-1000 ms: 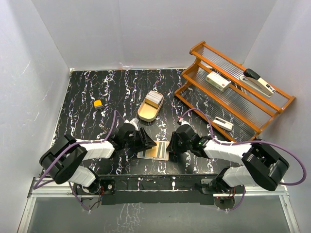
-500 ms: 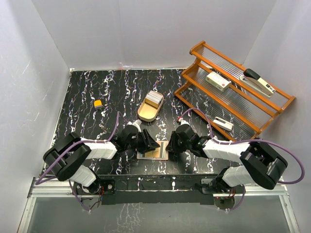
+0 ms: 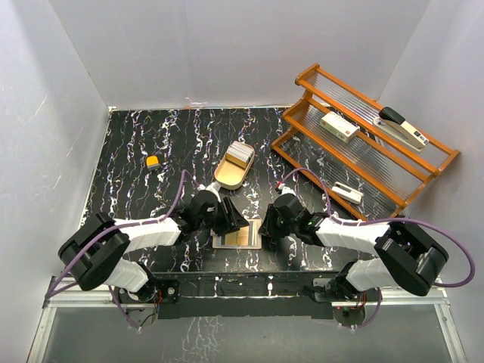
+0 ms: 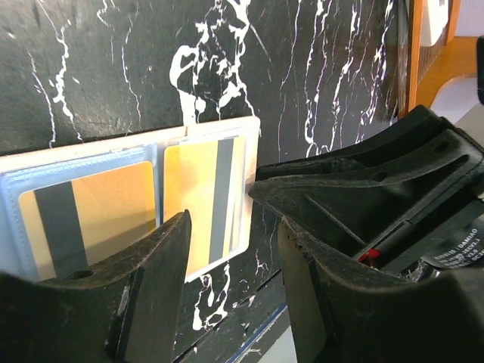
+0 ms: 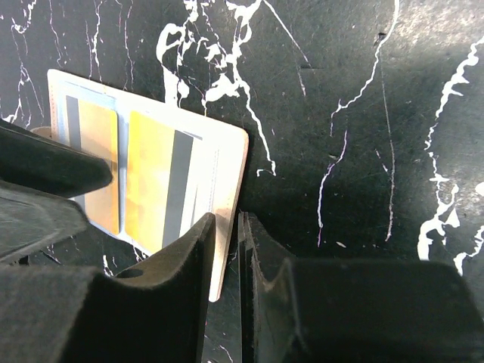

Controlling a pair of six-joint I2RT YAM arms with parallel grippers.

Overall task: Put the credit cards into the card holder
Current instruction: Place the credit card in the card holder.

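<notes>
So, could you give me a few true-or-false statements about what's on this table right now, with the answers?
1. The cream folding card holder lies open on the black marble-patterned table. True.
2. Its clear slots are empty. False: two gold cards with grey stripes sit in them.
3. The gold oval metal tray holds a stack of pale cards. True.
4. The left end effector is clamped on a card. False: its jaws stand apart with nothing between them.
5. The black-and-white stapler lies on the table. False: it rests on the top shelf of the orange wooden rack.
</notes>
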